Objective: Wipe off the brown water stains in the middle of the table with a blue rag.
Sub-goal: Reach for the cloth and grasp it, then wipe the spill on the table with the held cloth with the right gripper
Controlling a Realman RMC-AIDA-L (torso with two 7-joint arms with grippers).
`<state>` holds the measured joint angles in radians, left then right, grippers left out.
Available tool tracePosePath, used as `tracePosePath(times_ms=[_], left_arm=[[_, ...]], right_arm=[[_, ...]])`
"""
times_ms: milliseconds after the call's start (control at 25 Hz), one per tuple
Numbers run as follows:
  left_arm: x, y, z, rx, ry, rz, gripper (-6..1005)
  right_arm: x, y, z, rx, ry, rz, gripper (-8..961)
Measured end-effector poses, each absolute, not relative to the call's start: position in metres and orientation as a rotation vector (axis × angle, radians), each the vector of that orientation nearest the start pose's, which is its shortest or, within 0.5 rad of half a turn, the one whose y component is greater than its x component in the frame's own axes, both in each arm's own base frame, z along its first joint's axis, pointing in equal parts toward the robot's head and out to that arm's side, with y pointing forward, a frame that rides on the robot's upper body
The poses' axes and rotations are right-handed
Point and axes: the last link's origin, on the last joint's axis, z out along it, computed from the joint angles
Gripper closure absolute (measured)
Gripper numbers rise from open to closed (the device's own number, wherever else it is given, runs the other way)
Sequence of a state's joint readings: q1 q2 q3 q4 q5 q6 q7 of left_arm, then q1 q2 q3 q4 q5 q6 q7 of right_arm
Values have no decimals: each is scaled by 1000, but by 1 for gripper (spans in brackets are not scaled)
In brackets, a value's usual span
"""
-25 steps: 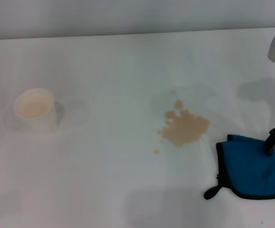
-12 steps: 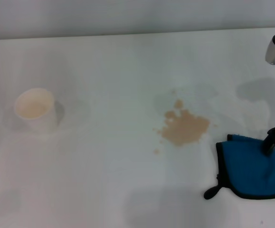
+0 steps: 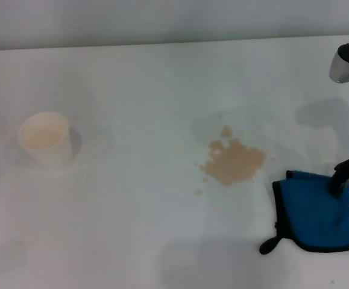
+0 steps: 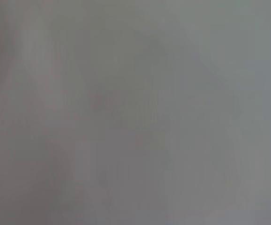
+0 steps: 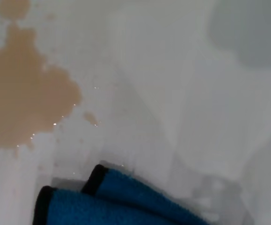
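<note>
Spill: the brown water stains [image 3: 233,161], a tan irregular puddle with a few stray specks, sit mid-table and look untouched so far.

Rag: the blue rag [image 3: 314,211], a folded square of bright blue cloth with black edging and a little black loop tab, lies flat on the table [image 3: 138,229] just beside the puddle on the robot's right, not touching it.

Right gripper: the right gripper [image 3: 346,176] is down at the rag's far right edge, dark fingertips right on the cloth. Can't tell if it's spread or pinching (the tips sit at the very edge of the head view).

Why there: my guess is it's grabbing the outer edge so the cloth trails in front and can be dragged left across the stain.

Left arm: not visible anywhere, its wrist camera shows plain grey.

Cup: a cream paper cup [image 3: 44,138] stands well off on the left, clear of the wipe path.

Progress: barely started, I'd say.
</note>
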<state>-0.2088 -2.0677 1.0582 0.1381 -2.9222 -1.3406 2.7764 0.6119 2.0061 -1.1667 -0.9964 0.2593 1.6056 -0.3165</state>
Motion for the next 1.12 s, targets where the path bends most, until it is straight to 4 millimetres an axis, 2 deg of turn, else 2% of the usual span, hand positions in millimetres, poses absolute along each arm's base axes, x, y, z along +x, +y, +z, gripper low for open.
tracePosePath(times_ms=[240,440,800,1000,1120], left_arm=[[-404,251,62,-1258,-603,-711,196],[-404,252,63,-1254,-602,-712,196],[-404,252,63,-1253,-602,-712,197],[-404,252,63,-1253,-602,-712,196],[-404,251,63,-1252,-602,-712,197]], right_arm=[[298,339,38,-2030,1629,-796,453],[295,340,35,-2060,1615,-793,684],[276,352,26,-2205,1551,-647,825],[267,362,18,-2256,1472,-633,911],[264,368,12,-2277,1435,-638,911]])
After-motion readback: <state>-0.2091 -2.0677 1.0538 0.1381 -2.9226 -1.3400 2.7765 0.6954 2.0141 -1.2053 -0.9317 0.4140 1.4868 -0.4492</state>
